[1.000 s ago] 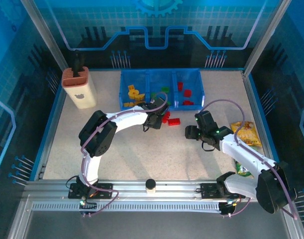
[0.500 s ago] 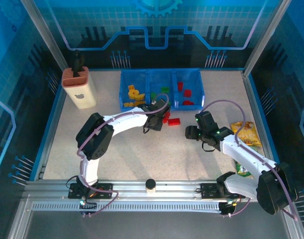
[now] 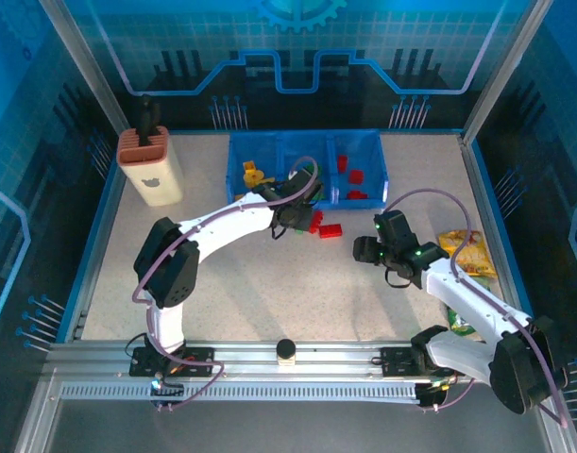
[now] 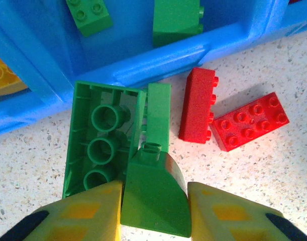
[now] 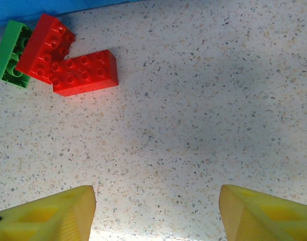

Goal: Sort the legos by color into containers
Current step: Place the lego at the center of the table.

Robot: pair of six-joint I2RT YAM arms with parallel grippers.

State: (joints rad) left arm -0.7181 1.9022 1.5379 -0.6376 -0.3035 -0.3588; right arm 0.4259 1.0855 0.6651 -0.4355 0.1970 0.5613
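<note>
Left jaws clamp a green sloped lego (image 4: 154,198) just before the blue bin (image 4: 158,55); right jaws stand open.

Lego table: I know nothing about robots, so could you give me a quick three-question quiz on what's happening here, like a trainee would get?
1. True or false: the left gripper is shut on a green brick.
2. In the right wrist view, the two touching bricks lying on the table are: A yellow, B red, C blue.
3. Fill in: the right gripper stands ___, with nothing between its fingers.
Key: 1 true; 2 B; 3 open.
</note>
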